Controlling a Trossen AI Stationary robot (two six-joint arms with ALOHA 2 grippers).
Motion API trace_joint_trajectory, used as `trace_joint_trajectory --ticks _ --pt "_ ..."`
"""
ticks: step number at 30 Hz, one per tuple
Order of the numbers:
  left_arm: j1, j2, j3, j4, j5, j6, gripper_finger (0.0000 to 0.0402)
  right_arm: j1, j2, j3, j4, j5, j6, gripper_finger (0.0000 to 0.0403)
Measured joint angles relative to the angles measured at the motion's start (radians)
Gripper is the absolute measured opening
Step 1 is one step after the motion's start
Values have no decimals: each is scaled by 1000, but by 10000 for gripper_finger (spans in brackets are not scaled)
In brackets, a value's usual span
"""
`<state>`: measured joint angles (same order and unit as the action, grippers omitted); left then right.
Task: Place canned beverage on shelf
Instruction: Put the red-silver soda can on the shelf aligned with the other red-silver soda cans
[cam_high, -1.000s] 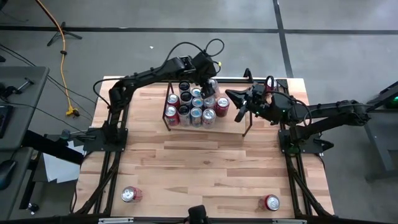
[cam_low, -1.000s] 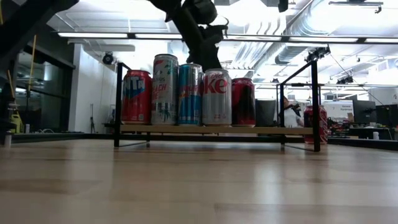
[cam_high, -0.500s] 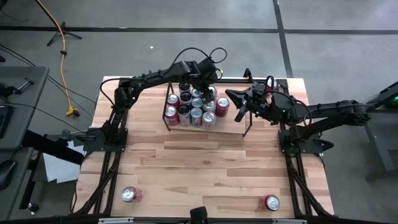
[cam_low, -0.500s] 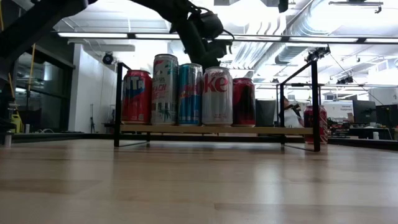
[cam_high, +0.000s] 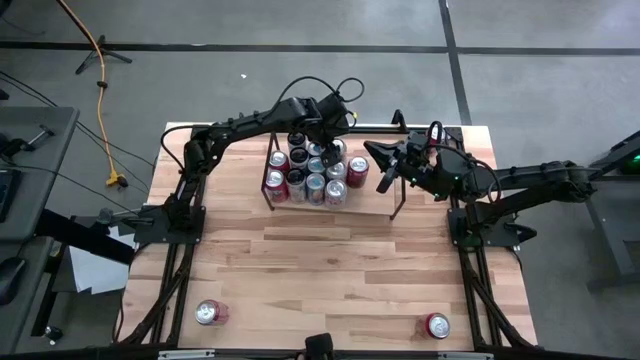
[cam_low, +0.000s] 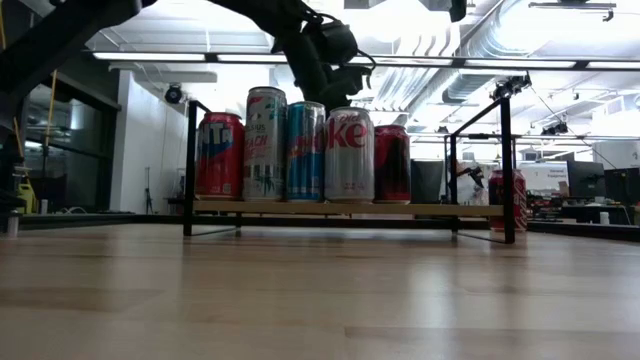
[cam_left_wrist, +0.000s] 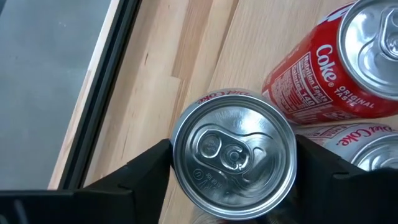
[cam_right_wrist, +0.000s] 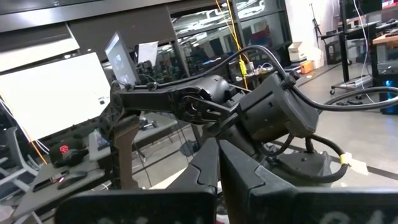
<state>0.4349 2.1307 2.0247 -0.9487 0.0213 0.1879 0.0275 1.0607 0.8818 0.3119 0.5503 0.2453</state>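
Where the wooden table (cam_high: 330, 260) meets its near edge, two loose cans stand upright: one at the near left (cam_high: 208, 313) and one at the near right (cam_high: 437, 325), well apart from each other and from the rack.

Farther back, the shelf (cam_low: 420, 209) stands in the far half of the table, roughly centred. A cluster of upright cans (cam_high: 310, 170) occupies its left portion; the right portion is bare. Along the near row stand, from left to right, a red can (cam_low: 219, 155), a tall white can (cam_low: 265, 143), a blue can (cam_low: 305, 150), a silver can (cam_low: 349, 155) and a dark red can (cam_low: 391, 163), all touching or just beside one another.

At the far side of the cluster, the left gripper (cam_high: 325, 135) reaches down from above and straddles a silver-topped can (cam_left_wrist: 233, 155), which stands upright just beside a red Coke can (cam_left_wrist: 336, 68). The left wrist view shows the gripper close against both sides of the lid. Whether it clamps the can or stands just clear of it cannot be told.

Over the bare right portion of the shelf, just right of the cluster, the right gripper (cam_right_wrist: 217, 155) hovers with its fingers pressed together and nothing between them. It points toward the left arm.
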Motion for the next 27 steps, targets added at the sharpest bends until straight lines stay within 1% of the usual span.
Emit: trace_joint_trajectory --ticks 4,7,10,15,24,27 --pt "0 0 0 -2 6 6 259 -2 0 0 0 0 3 0" --pt "0 0 0 -1 26 7 271 -2 0 0 0 0 4 0" --pt "0 0 0 2 56 7 274 -2 0 0 0 0 8 0" --pt "-4 0 0 6 63 16 275 -2 0 0 0 0 8 0" --pt "-2 -6 0 14 62 0 275 -2 0 0 0 0 8 0" --pt "-3 -6 0 13 41 -3 275 -2 0 0 0 0 8 0"
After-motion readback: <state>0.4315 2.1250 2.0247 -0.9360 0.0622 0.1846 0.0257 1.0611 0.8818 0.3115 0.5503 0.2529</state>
